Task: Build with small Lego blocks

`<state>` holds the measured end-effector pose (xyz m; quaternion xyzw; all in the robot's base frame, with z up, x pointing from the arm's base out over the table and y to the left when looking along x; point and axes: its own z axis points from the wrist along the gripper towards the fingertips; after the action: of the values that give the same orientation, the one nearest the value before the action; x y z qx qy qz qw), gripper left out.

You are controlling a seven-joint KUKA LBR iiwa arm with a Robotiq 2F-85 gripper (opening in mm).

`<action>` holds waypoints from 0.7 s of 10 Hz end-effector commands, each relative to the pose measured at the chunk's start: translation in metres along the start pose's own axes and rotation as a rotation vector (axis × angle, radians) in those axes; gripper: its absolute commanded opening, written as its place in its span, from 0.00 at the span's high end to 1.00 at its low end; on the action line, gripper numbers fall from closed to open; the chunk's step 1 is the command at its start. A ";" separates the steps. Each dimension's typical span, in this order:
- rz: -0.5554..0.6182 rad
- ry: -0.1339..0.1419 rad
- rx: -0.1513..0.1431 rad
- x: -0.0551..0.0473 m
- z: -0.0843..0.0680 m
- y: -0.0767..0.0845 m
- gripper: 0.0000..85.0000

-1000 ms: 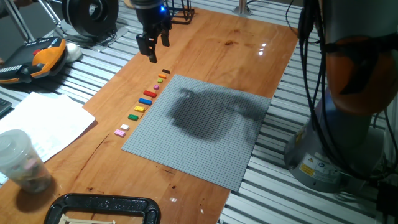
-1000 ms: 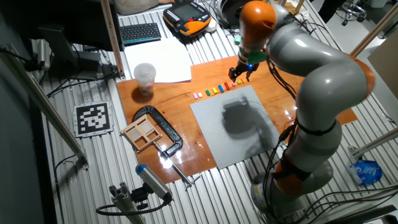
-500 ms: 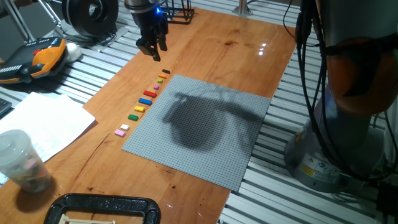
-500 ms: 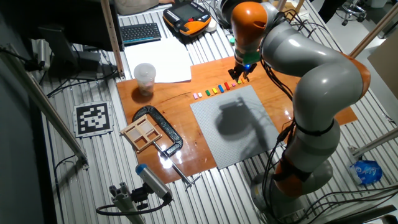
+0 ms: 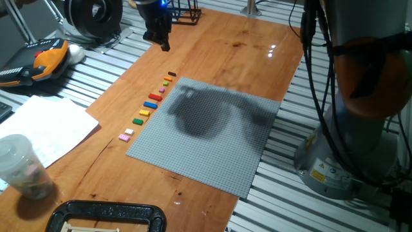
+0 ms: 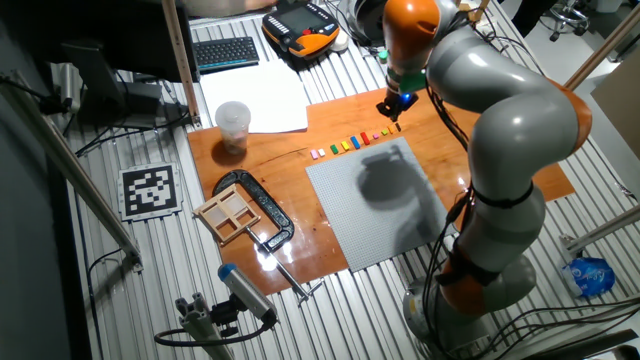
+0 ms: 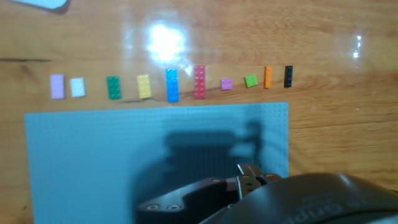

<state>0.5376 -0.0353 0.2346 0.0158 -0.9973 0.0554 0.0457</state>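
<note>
The small Lego blocks (image 5: 150,105) lie in one row on the wooden table, along the left edge of the grey baseplate (image 5: 212,148). The row runs from a black brick (image 5: 171,74) to a pink brick (image 5: 123,137). In the hand view the row (image 7: 172,85) runs from pink (image 7: 56,86) to black (image 7: 288,76), above the baseplate (image 7: 93,162). My gripper (image 5: 161,42) hangs above the table beyond the black end of the row, nearly closed and empty. It also shows in the other fixed view (image 6: 392,108), past the row (image 6: 350,145).
A plastic cup (image 5: 19,164), white paper (image 5: 45,125) and an orange teach pendant (image 5: 38,61) lie to the left. A black clamp (image 5: 106,216) sits at the near edge. The robot's base (image 5: 347,129) stands to the right. A wooden frame (image 6: 230,215) lies near the clamp.
My gripper has barely moved and is still beyond the black end of the row. The bricks have not moved.
</note>
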 end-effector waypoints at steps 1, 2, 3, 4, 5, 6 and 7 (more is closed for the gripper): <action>0.010 0.005 -0.007 -0.001 0.003 -0.003 1.00; 0.022 0.017 -0.007 -0.003 0.006 -0.008 1.00; 0.025 0.023 -0.019 -0.005 0.010 -0.014 1.00; 0.029 0.023 -0.027 -0.006 0.014 -0.019 1.00; 0.035 0.021 -0.027 -0.007 0.016 -0.024 1.00; 0.037 0.015 -0.027 -0.008 0.020 -0.030 1.00; 0.034 0.005 -0.025 -0.009 0.025 -0.036 1.00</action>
<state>0.5460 -0.0734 0.2130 -0.0017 -0.9980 0.0433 0.0471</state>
